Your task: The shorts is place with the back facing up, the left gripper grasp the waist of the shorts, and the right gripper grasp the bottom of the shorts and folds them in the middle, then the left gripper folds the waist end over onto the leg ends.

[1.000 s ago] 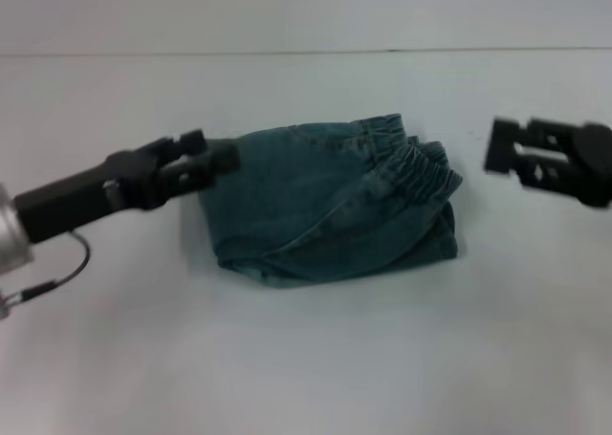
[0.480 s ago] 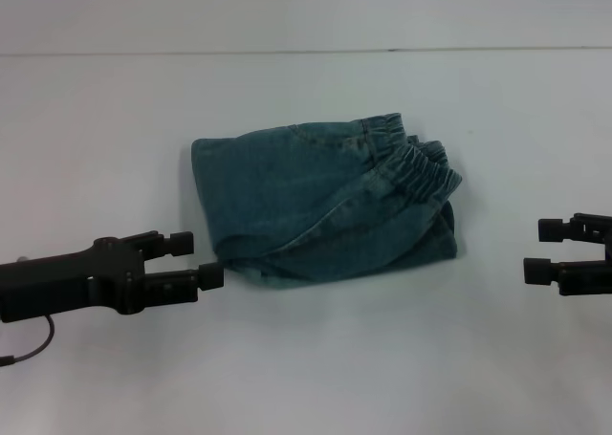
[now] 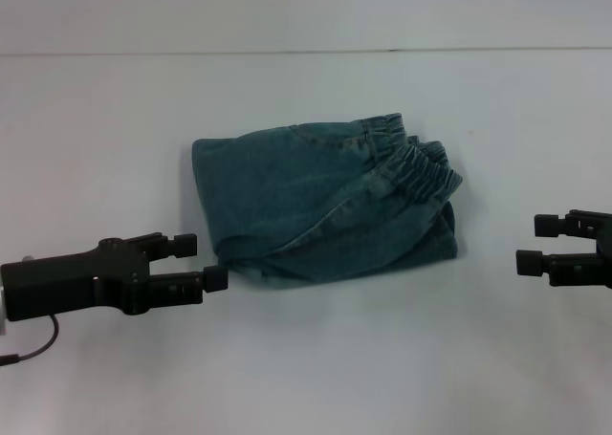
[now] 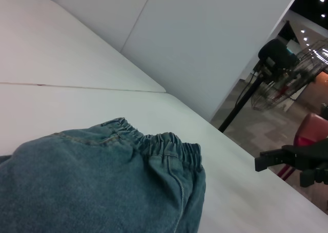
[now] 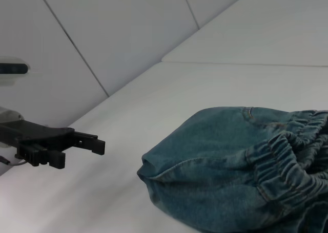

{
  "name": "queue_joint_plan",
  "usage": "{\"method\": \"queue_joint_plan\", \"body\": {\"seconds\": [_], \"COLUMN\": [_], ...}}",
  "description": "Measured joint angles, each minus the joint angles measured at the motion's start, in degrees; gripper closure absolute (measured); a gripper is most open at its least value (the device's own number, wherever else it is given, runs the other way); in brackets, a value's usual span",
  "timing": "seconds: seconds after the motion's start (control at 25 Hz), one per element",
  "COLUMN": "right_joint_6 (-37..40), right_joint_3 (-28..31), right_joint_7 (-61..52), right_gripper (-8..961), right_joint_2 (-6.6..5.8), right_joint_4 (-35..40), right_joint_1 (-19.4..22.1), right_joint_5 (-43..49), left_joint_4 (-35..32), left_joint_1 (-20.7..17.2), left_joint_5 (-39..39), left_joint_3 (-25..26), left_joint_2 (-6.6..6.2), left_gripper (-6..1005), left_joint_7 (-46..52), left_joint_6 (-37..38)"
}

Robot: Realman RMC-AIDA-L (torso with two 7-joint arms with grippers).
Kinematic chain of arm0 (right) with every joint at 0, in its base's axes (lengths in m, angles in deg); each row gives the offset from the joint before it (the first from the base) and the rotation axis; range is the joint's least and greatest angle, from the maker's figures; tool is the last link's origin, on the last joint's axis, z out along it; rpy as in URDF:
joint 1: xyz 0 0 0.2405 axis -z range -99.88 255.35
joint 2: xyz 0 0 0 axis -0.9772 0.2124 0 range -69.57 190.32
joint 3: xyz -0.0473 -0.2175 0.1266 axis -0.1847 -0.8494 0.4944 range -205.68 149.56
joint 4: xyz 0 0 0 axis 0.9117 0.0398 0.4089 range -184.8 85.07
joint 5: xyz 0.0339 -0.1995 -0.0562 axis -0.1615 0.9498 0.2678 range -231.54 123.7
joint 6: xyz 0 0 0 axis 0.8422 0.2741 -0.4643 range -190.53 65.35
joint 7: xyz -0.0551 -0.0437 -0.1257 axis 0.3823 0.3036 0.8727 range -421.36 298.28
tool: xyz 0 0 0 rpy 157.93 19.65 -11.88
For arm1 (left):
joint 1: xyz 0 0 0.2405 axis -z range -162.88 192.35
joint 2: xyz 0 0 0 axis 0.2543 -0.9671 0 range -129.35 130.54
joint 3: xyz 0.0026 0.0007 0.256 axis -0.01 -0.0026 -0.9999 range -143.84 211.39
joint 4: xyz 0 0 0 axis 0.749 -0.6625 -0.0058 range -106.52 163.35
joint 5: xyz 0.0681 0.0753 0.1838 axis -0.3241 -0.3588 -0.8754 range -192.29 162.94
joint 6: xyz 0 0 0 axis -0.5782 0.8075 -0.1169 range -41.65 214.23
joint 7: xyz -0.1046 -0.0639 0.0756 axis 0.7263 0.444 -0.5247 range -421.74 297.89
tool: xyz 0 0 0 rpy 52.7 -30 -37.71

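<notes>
The shorts [image 3: 316, 201] lie folded into a compact blue-green denim bundle in the middle of the white table [image 3: 316, 378]. The ruffled waist [image 3: 421, 163] lies on top at the bundle's right end. The bottom, meaning the leg ends, is hidden under the fold. My left gripper [image 3: 203, 261] hovers open just off the bundle's near-left corner, touching nothing. My right gripper [image 3: 532, 244] stands open well to the right of the shorts, with nothing in it. The right wrist view shows the shorts [image 5: 225, 176], the waist [image 5: 287, 156] and the far left gripper [image 5: 81, 153]. The left wrist view shows the shorts [image 4: 102, 182] and the waist [image 4: 159, 143].
A seam line [image 3: 306, 52] runs across the table's far side. Beyond the table's edge, the left wrist view shows a standing fan [image 4: 279, 64] and a red chair [image 4: 310, 130].
My left gripper has pulled away from the shorts' left edge toward the near left. My right gripper has come nearer along the right side. The shorts lie still.
</notes>
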Motion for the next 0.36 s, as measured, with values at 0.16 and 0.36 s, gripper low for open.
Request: {"method": "queue_joint_plan", "body": {"seconds": [0.16, 0.36], "right_joint_6": [-0.41, -0.46], "right_joint_3": [-0.38, -0.54], "right_joint_7": [-0.02, -0.04], "right_gripper": [3, 3], "right_joint_2": [-0.01, -0.02], "right_joint_4": [-0.03, -0.29], "right_joint_1": [-0.13, -0.15], "right_joint_5": [-0.02, -0.05], "left_joint_4": [0.00, 0.01], "left_joint_1": [0.08, 0.28], "left_joint_5": [-0.03, -0.08], "left_joint_3": [0.02, 0.05], "left_joint_2": [0.02, 0.02], "left_gripper": [107, 104], "left_joint_7": [0.45, 0.83], "left_joint_6": [-0.34, -0.58]}}
